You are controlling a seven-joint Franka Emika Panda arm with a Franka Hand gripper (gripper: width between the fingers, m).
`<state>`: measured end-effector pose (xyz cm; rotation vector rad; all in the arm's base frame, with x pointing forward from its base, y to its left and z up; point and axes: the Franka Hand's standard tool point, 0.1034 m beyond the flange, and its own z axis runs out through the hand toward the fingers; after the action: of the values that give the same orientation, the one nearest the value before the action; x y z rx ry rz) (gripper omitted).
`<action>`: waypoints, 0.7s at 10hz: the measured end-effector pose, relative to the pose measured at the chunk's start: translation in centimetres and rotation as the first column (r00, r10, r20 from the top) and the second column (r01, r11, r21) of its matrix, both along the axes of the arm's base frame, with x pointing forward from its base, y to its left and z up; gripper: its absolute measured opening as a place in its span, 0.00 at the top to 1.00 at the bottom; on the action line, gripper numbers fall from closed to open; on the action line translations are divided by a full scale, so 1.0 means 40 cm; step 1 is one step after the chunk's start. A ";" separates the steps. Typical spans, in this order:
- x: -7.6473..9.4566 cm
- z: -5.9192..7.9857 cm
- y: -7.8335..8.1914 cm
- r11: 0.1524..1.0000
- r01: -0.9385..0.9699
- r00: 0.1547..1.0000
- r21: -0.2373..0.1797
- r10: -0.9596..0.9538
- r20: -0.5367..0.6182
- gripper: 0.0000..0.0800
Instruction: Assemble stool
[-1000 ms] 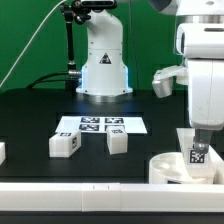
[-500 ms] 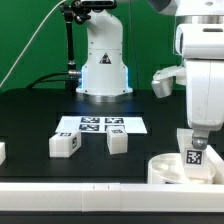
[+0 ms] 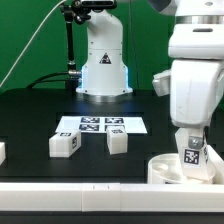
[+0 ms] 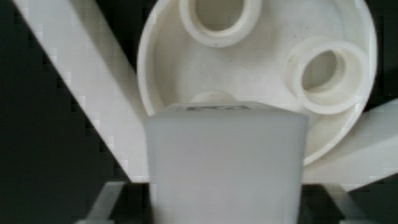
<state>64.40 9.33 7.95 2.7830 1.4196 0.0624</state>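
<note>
You had the end effector point(image 3: 191, 140) clenched on the held leg point(image 3: 192, 156); in the wrist view its fingers point(image 4: 112, 204) sat against the two opposite sides of that block point(image 4: 222, 160). The held leg hung upright at the exterior view's right, one black-and-white tag facing the exterior camera; it stood directly over the seat point(image 3: 170, 168), though neither view let you tell whether its lower end touched the seat or hovered just above it.

The seat lay flat on the dark surface point(image 3: 30, 120), close to the front rail point(image 3: 90, 190); from the wrist you saw its round white face point(image 4: 267, 100) just beyond the held leg, with one socket point(image 4: 222, 15) and a second socket point(image 4: 324, 70) open in it; a long white rail point(image 4: 80, 90) ran slantwise beside the seat there.

Two more legs rested on the surface just in front of the marker board point(image 3: 100, 125); the first loose leg point(image 3: 65, 145) lay toward the exterior view's left, the second loose leg point(image 3: 118, 142) nearer the middle; they were apart from each other and well apart from the seat.

A white piece point(image 3: 2, 152) was cut off by the exterior view's left edge; you could not tell what it was; the arm's base point(image 3: 103, 65) stood behind the marker board.
</note>
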 end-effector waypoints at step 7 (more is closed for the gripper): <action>-0.006 -0.003 0.011 0.704 0.709 0.705 0.045 -0.708 -0.043 0.57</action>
<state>64.15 9.76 7.82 3.1632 0.2440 0.0585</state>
